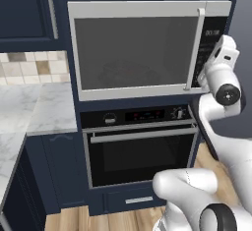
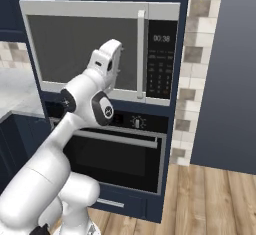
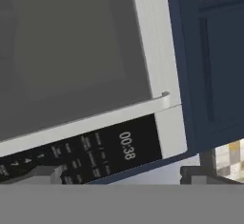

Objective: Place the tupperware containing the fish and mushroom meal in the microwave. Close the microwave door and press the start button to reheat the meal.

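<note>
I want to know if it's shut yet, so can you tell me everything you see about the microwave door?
The microwave door is shut, flat against the front of the microwave. It is a wide dark grey glass panel in a light silver frame, with a tall silver bar handle on its right side, next to the black keypad. Nothing touches it. The glass is too dark to see inside clearly.

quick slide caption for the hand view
Open tool faces the shut microwave door and keypad strip.
</note>
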